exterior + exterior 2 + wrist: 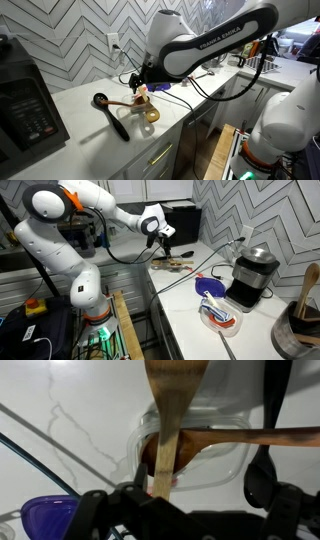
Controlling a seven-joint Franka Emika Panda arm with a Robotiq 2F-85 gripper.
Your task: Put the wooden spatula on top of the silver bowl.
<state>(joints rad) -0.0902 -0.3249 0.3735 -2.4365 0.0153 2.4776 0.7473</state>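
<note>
In the wrist view the light tan wooden spatula point(172, 420) lies lengthwise over the clear plastic container point(222, 458), with its wide head at the far side and its handle end reaching back between my fingers. My gripper point(170, 500) is open and hovers low over the near rim. A darker brown spoon point(255, 435) lies crosswise on the same container. In an exterior view the gripper point(143, 88) hangs just above the container point(151, 115) on the white counter. The fingertips themselves are mostly lost in the dark lower edge of the wrist view.
A black ladle point(112, 115) lies on the counter beside the container. A microwave point(25, 110) stands at one end. A blue lid point(208, 283), a coffee machine point(250, 275), a dish of small items point(220, 317) and a utensil pot point(300, 320) sit further along the counter.
</note>
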